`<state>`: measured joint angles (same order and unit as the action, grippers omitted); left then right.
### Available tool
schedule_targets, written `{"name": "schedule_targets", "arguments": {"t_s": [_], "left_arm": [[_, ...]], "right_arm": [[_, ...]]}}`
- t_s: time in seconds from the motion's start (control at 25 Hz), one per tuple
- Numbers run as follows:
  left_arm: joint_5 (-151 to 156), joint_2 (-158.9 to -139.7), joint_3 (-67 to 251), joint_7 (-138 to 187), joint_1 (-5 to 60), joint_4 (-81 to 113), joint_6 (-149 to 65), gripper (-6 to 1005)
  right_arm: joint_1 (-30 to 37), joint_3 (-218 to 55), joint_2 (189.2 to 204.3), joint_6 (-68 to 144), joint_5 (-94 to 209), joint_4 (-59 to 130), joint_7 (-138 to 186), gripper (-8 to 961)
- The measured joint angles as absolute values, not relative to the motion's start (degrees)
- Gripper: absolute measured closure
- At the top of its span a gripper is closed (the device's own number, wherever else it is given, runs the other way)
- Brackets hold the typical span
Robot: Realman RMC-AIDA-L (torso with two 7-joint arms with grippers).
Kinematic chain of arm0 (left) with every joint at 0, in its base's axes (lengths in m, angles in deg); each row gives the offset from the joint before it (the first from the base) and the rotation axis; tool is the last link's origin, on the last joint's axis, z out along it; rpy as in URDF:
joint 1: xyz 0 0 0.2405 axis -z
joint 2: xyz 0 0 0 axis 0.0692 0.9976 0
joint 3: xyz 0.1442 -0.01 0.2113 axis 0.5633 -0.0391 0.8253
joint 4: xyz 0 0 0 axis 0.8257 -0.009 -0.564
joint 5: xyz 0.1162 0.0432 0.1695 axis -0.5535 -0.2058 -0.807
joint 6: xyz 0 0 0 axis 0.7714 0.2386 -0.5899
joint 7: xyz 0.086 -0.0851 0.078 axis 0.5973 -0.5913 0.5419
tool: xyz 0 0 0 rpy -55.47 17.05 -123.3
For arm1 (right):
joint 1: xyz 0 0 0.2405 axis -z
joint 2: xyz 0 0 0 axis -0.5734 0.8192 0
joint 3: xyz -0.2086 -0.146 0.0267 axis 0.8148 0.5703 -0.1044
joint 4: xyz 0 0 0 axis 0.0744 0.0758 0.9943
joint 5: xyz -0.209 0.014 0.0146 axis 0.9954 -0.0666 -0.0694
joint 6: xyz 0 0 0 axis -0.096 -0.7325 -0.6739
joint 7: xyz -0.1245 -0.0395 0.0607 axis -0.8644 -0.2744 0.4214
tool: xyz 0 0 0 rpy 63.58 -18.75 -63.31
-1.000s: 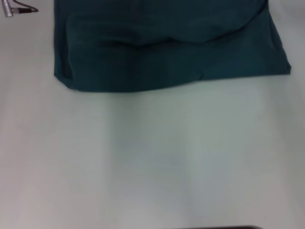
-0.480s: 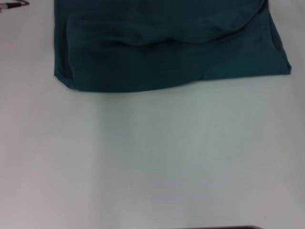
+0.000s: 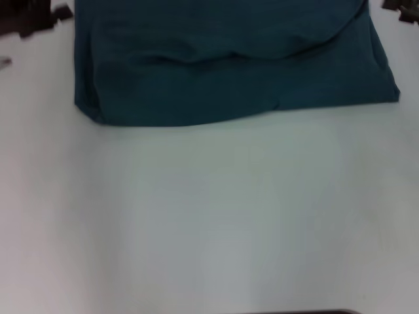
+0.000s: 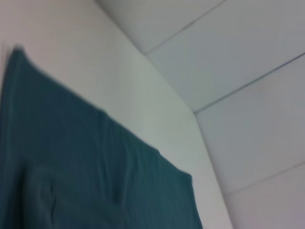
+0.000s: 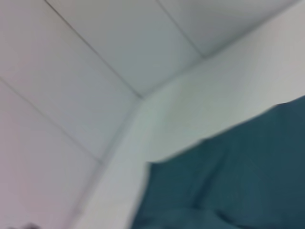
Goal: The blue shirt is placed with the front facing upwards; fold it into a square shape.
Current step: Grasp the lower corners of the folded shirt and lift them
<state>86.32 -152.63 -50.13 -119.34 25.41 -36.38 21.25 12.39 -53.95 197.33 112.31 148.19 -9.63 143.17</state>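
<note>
Lying folded on the white table (image 3: pixel 216 222), the blue shirt (image 3: pixel 229 65) is resting untouched. 2 grippers, left gripper (image 3: pixel 33 16) and right gripper (image 3: pixel 400 10), are hovering beside its far corners; I cannot tell their jaw state.

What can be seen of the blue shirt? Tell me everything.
The blue shirt is dark teal soft fabric, lying flat on the white table at its far side. An upper layer is folded over it, ending in a curved, wrinkled edge. The near hem is slightly wavy. No lettering or collar shows. Neither gripper touches it.
</note>
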Motion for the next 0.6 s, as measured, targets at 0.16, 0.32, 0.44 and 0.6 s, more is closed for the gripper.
{"name": "schedule_targets", "arguments": {"t_s": [0.16,0.32,0.44,0.6], "left_arm": [[89.95,-153.54,-50.34,-115.20,22.59,-30.48,23.35,113],[90.09,-153.86,-50.75,-110.97,22.04,-25.47,22.02,111],[88.96,-153.44,-50.50,-109.98,22.11,-23.52,20.00,111],[87.90,-153.89,-50.51,-109.97,21.93,-21.40,16.26,111]], "right_arm": [[16.67,-58.56,197.40,121.85,142.76,-1.08,133.05,39],[17.86,-61.20,197.53,125.35,142.76,2.42,128.39,40],[17.81,-61.29,197.26,125.31,143.42,2.65,128.30,41],[17.50,-61.28,197.24,124.73,143.49,2.81,128.23,46]]}}
